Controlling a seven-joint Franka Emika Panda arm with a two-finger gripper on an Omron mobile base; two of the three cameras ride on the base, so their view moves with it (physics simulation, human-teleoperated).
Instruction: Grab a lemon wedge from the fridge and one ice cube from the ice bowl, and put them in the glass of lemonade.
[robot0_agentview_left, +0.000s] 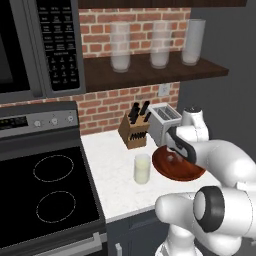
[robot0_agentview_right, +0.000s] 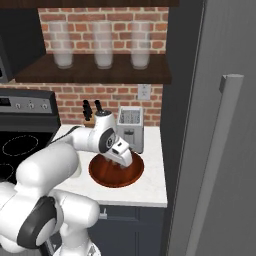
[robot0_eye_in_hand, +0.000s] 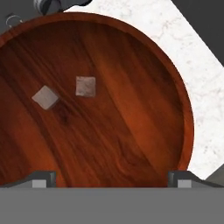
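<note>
The reddish-brown ice bowl (robot0_agentview_left: 176, 172) (robot0_agentview_right: 107, 178) (robot0_eye_in_hand: 131, 122) sits on the white counter in front of the toaster. Two grey ice cubes (robot0_eye_in_hand: 45, 97) (robot0_eye_in_hand: 85, 85) lie on its floor, apart from each other. My gripper (robot0_agentview_right: 122, 163) (robot0_eye_in_hand: 112, 176) hangs just above the bowl, open, with nothing between its fingertips (robot0_eye_in_hand: 43, 179). Both cubes lie ahead of the tips and to the left in the hand view. The glass of lemonade (robot0_agentview_left: 142, 168) stands on the counter left of the bowl. The grey fridge (robot0_agentview_right: 220, 100) is shut, so the lemon wedge is hidden.
A toaster (robot0_agentview_left: 164, 121) (robot0_agentview_right: 131, 128) and a knife block (robot0_agentview_left: 133, 131) stand at the brick wall behind the bowl. The black stove (robot0_agentview_left: 45, 190) borders the counter on the left. Three frosted glasses (robot0_agentview_right: 102, 46) are on the shelf above.
</note>
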